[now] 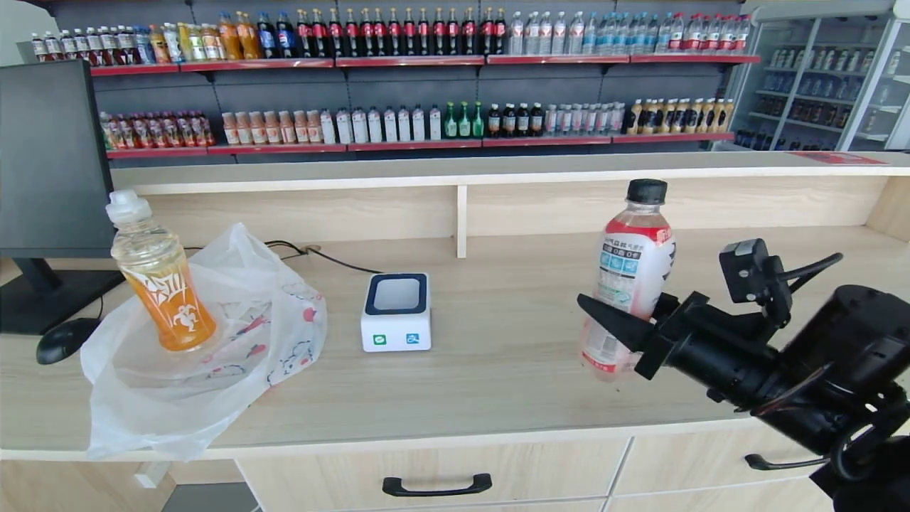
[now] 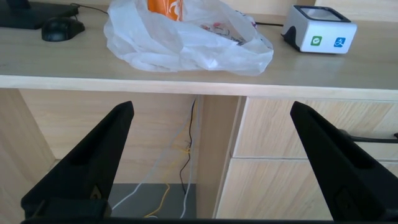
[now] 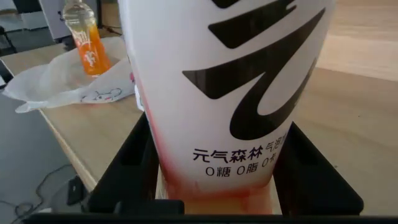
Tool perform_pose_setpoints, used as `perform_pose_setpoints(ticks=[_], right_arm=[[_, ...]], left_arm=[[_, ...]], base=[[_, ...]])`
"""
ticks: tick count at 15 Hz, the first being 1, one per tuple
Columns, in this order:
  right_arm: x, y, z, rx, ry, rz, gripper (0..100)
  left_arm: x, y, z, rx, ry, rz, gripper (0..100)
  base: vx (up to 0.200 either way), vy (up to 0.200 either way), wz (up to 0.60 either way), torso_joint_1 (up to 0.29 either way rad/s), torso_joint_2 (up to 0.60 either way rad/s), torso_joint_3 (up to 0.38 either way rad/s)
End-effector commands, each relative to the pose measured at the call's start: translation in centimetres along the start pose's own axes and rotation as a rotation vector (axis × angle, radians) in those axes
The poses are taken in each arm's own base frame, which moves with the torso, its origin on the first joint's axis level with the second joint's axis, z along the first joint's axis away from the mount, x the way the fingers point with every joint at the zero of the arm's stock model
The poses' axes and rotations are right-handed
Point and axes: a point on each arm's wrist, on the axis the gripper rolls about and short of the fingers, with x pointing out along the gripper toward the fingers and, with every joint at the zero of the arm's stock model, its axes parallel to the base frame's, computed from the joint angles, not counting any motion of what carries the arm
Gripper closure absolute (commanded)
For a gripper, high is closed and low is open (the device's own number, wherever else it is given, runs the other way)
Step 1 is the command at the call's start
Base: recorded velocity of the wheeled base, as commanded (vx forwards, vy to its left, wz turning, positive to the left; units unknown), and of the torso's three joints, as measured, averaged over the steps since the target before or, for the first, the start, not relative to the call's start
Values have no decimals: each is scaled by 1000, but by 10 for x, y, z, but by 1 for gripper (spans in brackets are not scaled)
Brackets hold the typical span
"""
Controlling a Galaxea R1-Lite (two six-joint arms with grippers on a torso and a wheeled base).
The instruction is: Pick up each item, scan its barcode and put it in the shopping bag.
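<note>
The shopping bag, a thin white plastic one with small pictures on it, lies open on the pale wooden counter, far to the left of the right pincer. A clear bottle of orange drink with a white cap stands inside the bag, leaning a little. A black computer mouse and a black screen sit just past the bag, even farther from that pincer.

The left pincer is held level in front of the counter, a little higher than its top. Its two black fingers are spread wide apart and touch nothing.

A small white scanner box with a dark blue top sits on the counter between the bag and the right pincer, apart from both.

The right pincer squeezes a clear bottle with a black cap and a white and pink label. Its black fingers press on both sides of the bottle's lower half. The bottle is held almost straight, leaning a bit. Whether its bottom touches the counter is hard to tell.
</note>
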Motion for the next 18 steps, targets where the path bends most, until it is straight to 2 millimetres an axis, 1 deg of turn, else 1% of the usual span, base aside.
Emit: perform_pose_setpoints(ticks=[1, 4, 5, 6, 7, 8, 10, 15, 18], right_arm=[[2, -25, -1, -63, -10, -149, 100], [3, -29, 12, -102, -69, -306, 100], [5, -29, 26, -113, -128, -349, 100], [4, -29, 33, -125, -153, -365, 100], [-1, -26, 38, -140, -166, -367, 100], [-4, -25, 41, -147, -171, -368, 100], [1, -27, 49, -151, -210, -369, 100], [1, -29, 48, -134, -208, -373, 100], [1, -29, 47, -124, -209, -371, 100]], left_arm=[[0, 0, 0, 0, 0, -1, 0], [0, 0, 0, 0, 0, 1, 0], [0, 0, 0, 0, 0, -1, 0], [0, 0, 0, 0, 0, 1, 0], [0, 0, 0, 0, 0, 1, 0], [0, 0, 0, 1, 0, -1, 0], [0, 0, 0, 0, 0, -1, 0], [0, 0, 0, -5, 0, -1, 0], [0, 0, 0, -26, -2, 3, 0]], base=[[0, 0, 0, 0, 0, 0], [0, 0, 0, 0, 0, 0], [0, 0, 0, 0, 0, 0], [0, 0, 0, 0, 0, 0], [0, 0, 0, 0, 0, 0], [0, 0, 0, 0, 0, 0], [0, 0, 0, 0, 0, 0], [0, 0, 0, 0, 0, 0], [0, 200, 0, -4, -1, 6]])
